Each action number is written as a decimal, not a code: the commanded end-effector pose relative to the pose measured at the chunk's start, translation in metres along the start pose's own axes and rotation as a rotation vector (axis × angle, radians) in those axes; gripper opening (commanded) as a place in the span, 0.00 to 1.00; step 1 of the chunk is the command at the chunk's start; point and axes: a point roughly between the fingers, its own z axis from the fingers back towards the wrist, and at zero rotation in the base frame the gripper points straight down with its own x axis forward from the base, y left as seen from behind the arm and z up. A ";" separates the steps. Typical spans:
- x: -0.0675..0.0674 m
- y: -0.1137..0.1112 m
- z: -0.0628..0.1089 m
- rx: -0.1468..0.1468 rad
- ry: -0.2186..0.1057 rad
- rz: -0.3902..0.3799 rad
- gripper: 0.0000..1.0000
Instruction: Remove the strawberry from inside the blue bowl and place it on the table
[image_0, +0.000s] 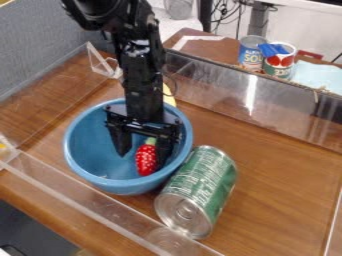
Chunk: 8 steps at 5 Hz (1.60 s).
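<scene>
I see a smooth, glossy light-blue plastic bowl (87, 160). The green ridged can (197, 190) looks like shiny metal, the brown tabletop (267, 185) wood-grained.
</scene>
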 end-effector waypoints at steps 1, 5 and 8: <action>-0.001 0.002 0.021 0.002 -0.052 -0.011 1.00; 0.004 0.006 0.049 -0.007 -0.044 -0.073 1.00; 0.009 0.012 0.022 -0.008 -0.016 -0.098 1.00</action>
